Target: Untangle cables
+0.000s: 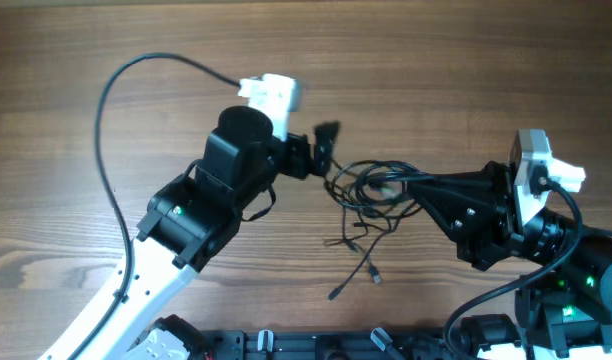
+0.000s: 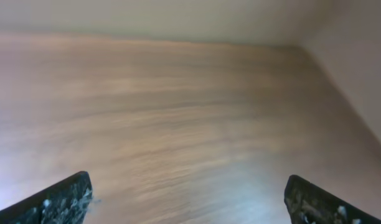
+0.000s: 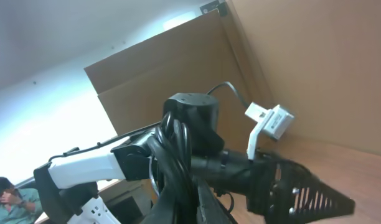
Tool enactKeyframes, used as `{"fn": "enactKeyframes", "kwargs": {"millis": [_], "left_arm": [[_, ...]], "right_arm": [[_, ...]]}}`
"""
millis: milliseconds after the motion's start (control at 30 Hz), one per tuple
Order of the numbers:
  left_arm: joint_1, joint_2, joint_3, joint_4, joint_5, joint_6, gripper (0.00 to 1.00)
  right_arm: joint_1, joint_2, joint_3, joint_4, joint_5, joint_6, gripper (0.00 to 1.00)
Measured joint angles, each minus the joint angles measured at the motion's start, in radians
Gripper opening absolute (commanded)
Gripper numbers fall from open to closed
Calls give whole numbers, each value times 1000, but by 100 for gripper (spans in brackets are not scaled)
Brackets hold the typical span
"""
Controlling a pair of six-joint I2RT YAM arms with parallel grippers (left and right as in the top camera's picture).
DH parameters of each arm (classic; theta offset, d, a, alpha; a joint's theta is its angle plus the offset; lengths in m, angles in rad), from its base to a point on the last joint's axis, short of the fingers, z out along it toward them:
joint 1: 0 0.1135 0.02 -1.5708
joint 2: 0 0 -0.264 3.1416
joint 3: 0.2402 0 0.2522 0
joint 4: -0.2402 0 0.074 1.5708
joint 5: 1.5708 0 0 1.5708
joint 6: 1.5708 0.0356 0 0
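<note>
Two grippers, two different states. Your left gripper (image 1: 324,150) stands wide open. In its wrist view the fingertips (image 2: 66,199) sit at the bottom corners of the picture with only bare table (image 2: 190,124) between them. It has hold of nothing.

Your right gripper (image 1: 404,182) is fully closed, its tip buried in the right side of the cables (image 1: 371,190). In the right wrist view a thick bundle of black loops (image 3: 175,155) rises right in front of the lens from where the closed fingers meet, so read that as a grip on the cables. Which strand is pinched, you cannot tell from here.

Position of the cables: mid-table, bunched in a knot of overlapping loops between the two grippers. The left gripper is just beside the knot's left edge, and whether it touches a loop is not clear from overhead. Two thin tails (image 1: 358,270) trail out of the knot toward the arm bases, each ending in a small plug (image 1: 375,279). How much of the knot is off the table, you cannot tell.

The left arm (image 3: 84,168) shows in the right wrist view behind the bundle, white camera (image 3: 271,121) on its wrist.
</note>
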Motion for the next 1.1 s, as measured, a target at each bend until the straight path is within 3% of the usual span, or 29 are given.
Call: {"fn": "enactKeyframes", "kwargs": {"millis": [100, 233, 700, 833, 1000, 1100], "left_arm": [[0, 0, 0, -76, -138, -120, 100], [0, -3, 0, -83, -200, -205, 100], [0, -241, 0, -125, -183, -233, 100], [0, -274, 0, -62, -3, -49, 100], [0, -276, 0, 3, 413, 230, 100], [0, -276, 0, 26, 542, 298, 100]], "right_arm": [[0, 0, 0, 2, 0, 0, 4], [0, 0, 0, 2, 1, 0, 4], [0, 0, 0, 3, 43, 0, 4], [0, 0, 0, 3, 47, 0, 4], [0, 0, 0, 3, 53, 0, 4], [0, 0, 0, 3, 53, 0, 5]]}}
